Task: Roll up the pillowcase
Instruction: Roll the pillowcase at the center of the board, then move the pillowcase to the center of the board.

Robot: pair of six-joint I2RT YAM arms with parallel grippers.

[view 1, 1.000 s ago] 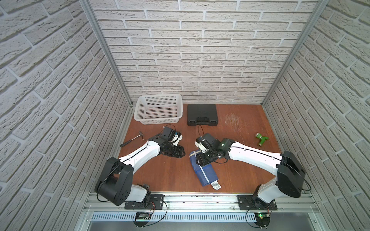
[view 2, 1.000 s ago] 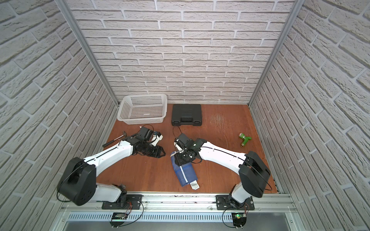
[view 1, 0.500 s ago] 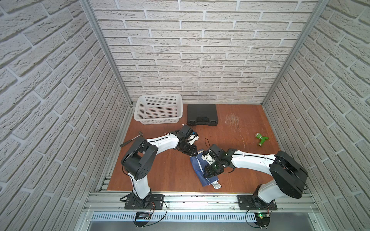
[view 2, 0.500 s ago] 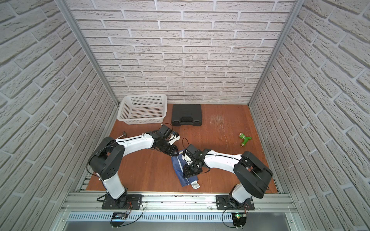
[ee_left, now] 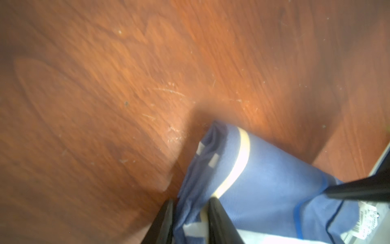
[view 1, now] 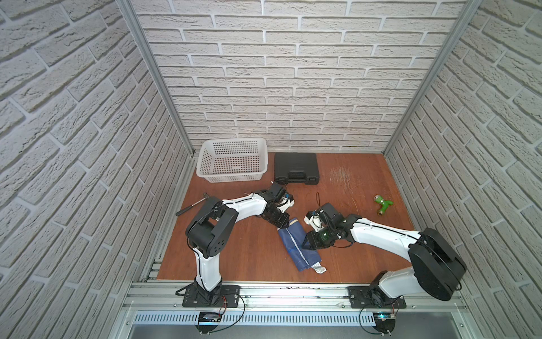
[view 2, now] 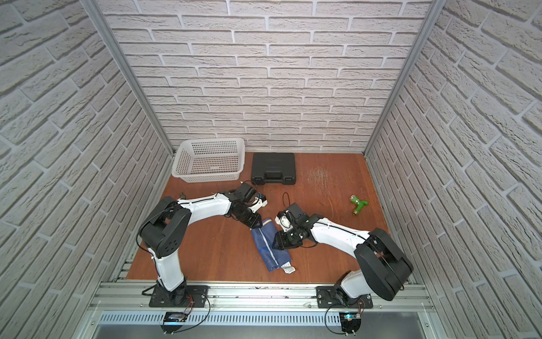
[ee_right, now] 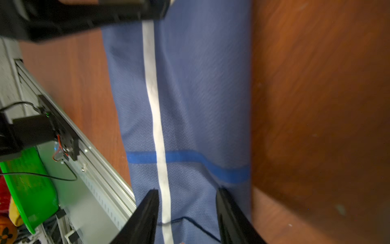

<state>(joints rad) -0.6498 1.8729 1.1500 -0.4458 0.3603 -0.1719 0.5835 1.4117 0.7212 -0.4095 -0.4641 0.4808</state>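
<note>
- Where both top views are consulted, the pillowcase (view 1: 299, 246) lies as a narrow, partly rolled bundle on the worktop (view 1: 234, 258), near the front edge and between the two arms.
- Its white care tag (view 1: 319, 268) sticks out at the end nearest the front rail (view 1: 293, 292).
- The left gripper (view 1: 283, 224) meets the far end of the bundle. The right gripper (view 1: 306, 239) meets its long side, on the right arm's side.
- In both top views the gripper bodies cover the fingertips, so the jaw state cannot be read there.
- The left wrist view supplies it: the jaws stand close together with a fold of cloth filling the gap, so the left gripper is clamped on the pillowcase end.
- The right wrist view shows the right gripper with jaws apart over flat cloth, a white stripe (ee_right: 156, 105) running between them. Nothing is gripped.
- Only the right wrist view resolves a blue line (ee_right: 185, 156) crossing that stripe.
- Only the top views show the white basket (view 1: 231, 160) and black case (view 1: 296, 168) by the back wall, and a green object (view 1: 382, 204), all well apart from the cloth.
</note>
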